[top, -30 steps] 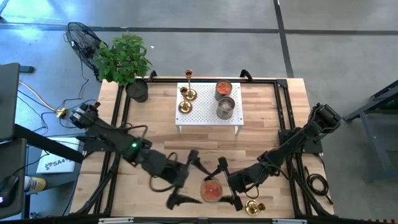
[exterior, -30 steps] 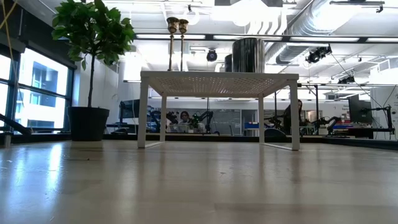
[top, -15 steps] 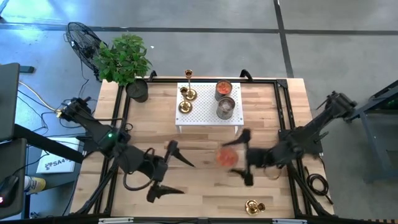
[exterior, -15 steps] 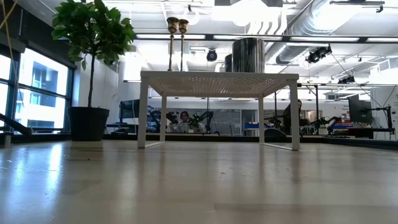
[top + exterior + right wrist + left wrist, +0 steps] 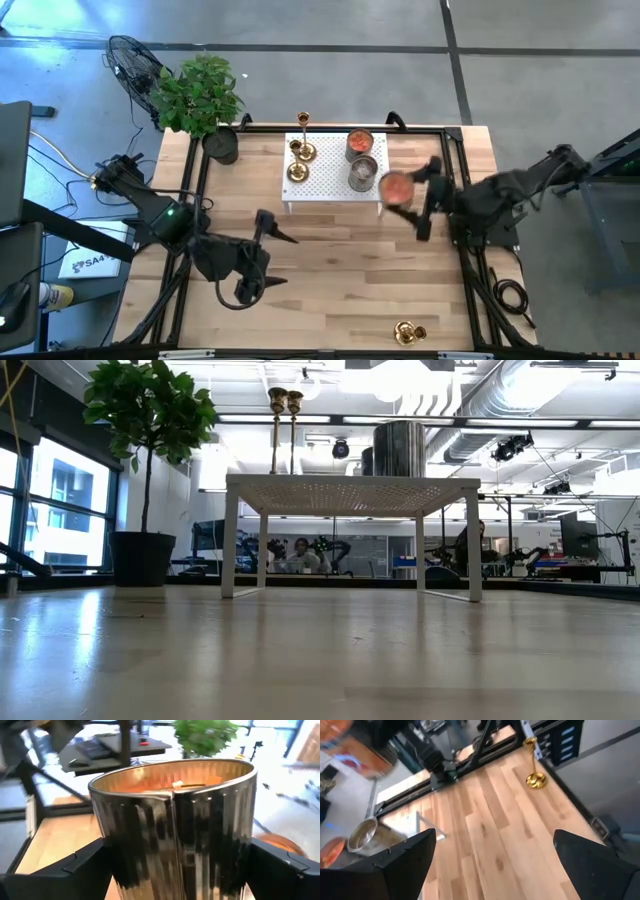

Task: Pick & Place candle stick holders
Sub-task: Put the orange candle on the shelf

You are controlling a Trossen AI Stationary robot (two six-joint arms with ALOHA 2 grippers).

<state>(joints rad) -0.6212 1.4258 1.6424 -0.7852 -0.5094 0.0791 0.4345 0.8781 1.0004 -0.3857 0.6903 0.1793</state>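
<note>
We're seeing the right end effector [image 5: 412,203] clamped on a ribbed metal can candle [image 5: 396,186] with orange wax inside, up off the bench [image 5: 330,280], just beside the right edge of the white perforated riser [image 5: 330,185]. In the right wrist view the can candle [image 5: 175,825] is filling the frame between the two fingers [image 5: 55,875], wick visible on top

Left end effector [image 5: 262,258] is hovering over the left-middle of the bench, fingers spread wide apart, nothing between them; the left wrist view is showing both fingers [image 5: 390,870] with bare wood in the gap

Candle stick holders: two gold ones are standing on the riser's left half, well away from the right end effector on the far side of the cans – one [image 5: 303,122] toward the back edge, the other ahead of it. A third candle stick holder [image 5: 406,330] is sitting near the front edge of the bench, to the right of the left end effector and well apart from both arms; in the left wrist view it [image 5: 535,762] is standing upright ahead of the left end effector

Two more cans [image 5: 361,160] are sitting on the riser's right half, between the right end effector and the two holders

A potted plant [image 5: 200,100] is at the back-left corner of the bench, a fan [image 5: 130,65] on the floor behind it. In the low view we're seeing a person [image 5: 300,552] seated in the room beyond the riser [image 5: 350,495]
</note>
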